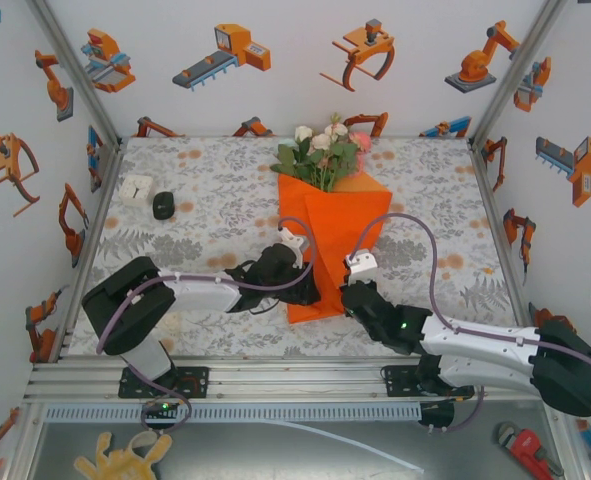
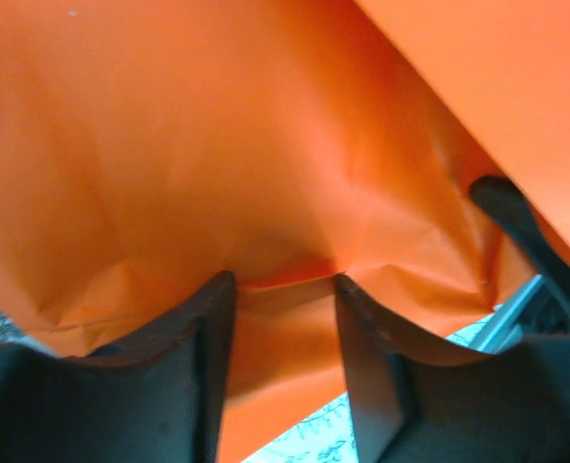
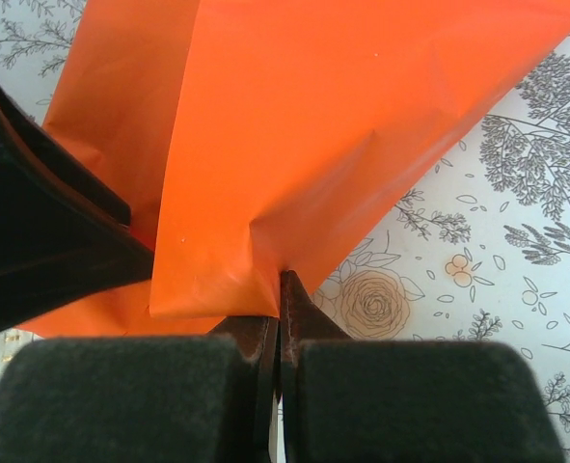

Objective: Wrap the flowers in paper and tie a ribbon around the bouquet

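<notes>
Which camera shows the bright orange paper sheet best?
The top external view: the whole orange paper sheet lies folded into a cone holding the pink and white flowers. The left wrist view gives a creased patch between the left gripper's fingers; the right wrist view, a folded edge at the shut right gripper.

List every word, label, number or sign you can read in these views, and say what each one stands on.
No readable text in any view.
paper: plain orange, nothing printed.
wall drawings: pictures of robot arms and tools, no words.
tablecloth: floral print, no lettering.
white box: any marking is too small to read.
</notes>
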Action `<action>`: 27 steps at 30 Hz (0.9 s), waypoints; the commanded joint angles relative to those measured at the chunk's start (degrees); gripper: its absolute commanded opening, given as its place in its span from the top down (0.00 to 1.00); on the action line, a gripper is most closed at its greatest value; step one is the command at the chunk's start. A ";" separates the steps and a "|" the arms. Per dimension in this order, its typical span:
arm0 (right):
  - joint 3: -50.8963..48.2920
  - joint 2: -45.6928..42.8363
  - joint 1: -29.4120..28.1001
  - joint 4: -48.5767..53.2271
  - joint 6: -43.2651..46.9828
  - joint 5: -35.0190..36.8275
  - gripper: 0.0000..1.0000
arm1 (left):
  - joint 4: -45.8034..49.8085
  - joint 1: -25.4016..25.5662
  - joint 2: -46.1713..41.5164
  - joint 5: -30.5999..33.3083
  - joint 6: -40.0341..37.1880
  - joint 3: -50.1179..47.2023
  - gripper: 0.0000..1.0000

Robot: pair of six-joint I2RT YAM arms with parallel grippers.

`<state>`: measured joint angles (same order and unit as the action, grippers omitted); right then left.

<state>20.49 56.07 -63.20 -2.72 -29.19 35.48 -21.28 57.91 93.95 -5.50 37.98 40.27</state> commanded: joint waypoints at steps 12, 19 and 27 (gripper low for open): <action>-1.61 3.48 0.10 -1.06 -4.42 -0.74 1.00 | -3.17 0.61 -9.78 2.09 0.49 -1.64 0.47; -1.86 4.96 0.20 -2.13 -4.34 -1.52 1.00 | 19.93 2.02 -19.51 15.47 -2.82 -1.01 0.54; -0.81 5.97 0.19 -2.30 -4.27 -2.05 1.00 | 15.68 4.01 -10.80 10.47 -1.41 -0.54 0.66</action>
<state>18.74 61.52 -63.16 -4.23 -31.97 33.63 -4.95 61.10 80.36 7.81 36.84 38.89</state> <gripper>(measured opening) 0.003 0.348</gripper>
